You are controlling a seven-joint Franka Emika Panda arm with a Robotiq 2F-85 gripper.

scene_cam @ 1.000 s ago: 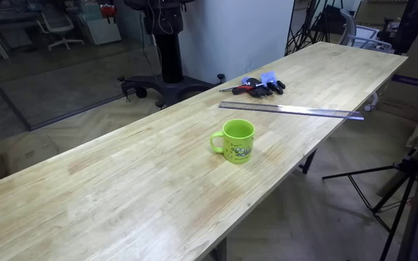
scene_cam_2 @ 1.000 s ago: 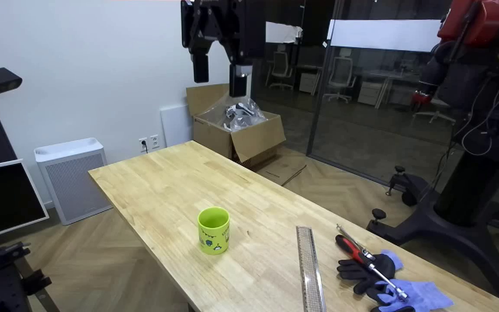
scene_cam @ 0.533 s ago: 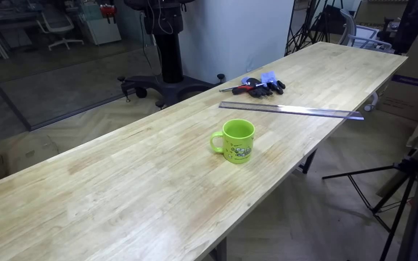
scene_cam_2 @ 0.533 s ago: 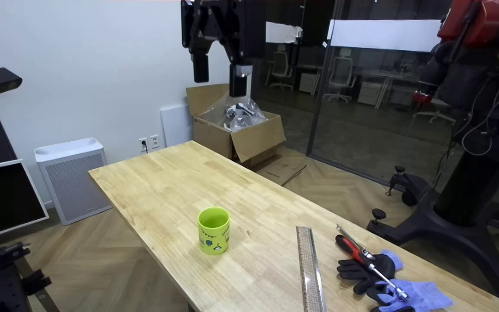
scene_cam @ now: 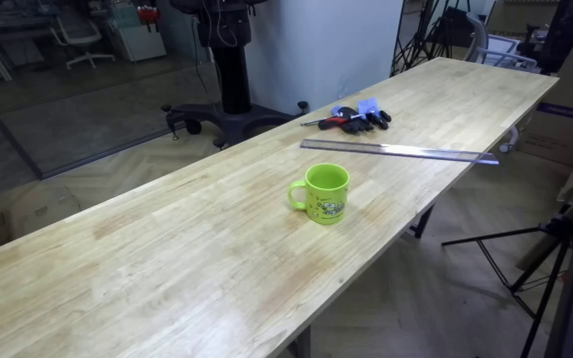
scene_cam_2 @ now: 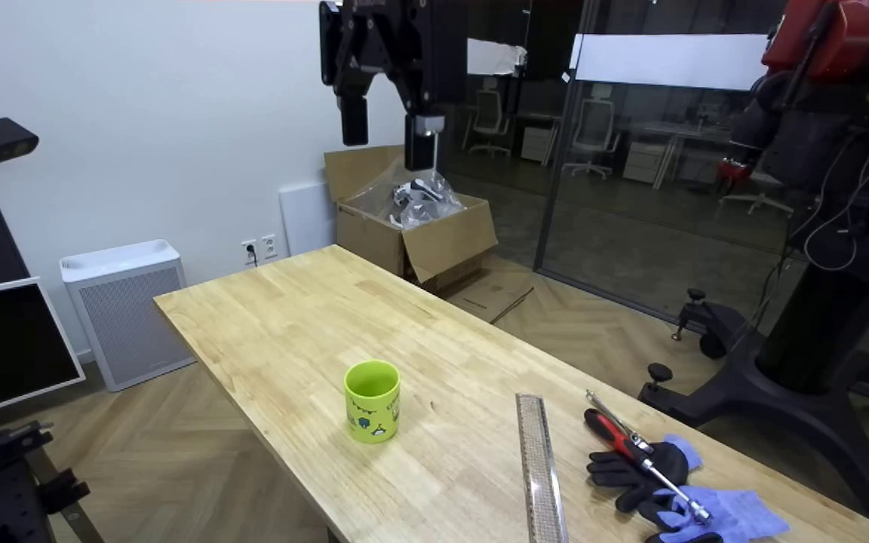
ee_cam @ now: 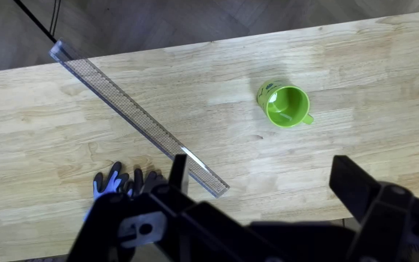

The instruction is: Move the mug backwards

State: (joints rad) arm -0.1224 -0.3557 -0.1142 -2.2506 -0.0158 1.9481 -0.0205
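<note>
The long wooden table (scene_cam: 142, 258) filled most of the view beneath me, pale and flat. A clear ruler (ee_cam: 139, 119) slanted across it, and in the wrist view its far left end stuck out past the table's far edge. On the near left side of that view lay a heap of black and blue gloves (scene_cam_2: 736, 509), partly hidden from me there. My pincer (scene_cam_2: 387, 142) hung high above the wood, well apart from everything on it, its fingers (ee_cam: 353, 182) spread wide and nothing between them. The green mug (scene_cam: 326, 196) stood upright on the table, to the right of the ruler and nearer the far edge than the near one in the wrist view, touching only the wood. I took it for glazed ceramic: stiff, fairly light, slick enough to slide out of a timid squeeze, and likely to break if it went over the edge. Its inside showed only glints, so I expected nothing to slop. Its loop handle (scene_cam: 290, 195) pointed right and near in the wrist view; I judged it best left outside my grip, with my fingers pressing opposite sides of the body, clear of the handle, and low enough that the mug would not tip.
</note>
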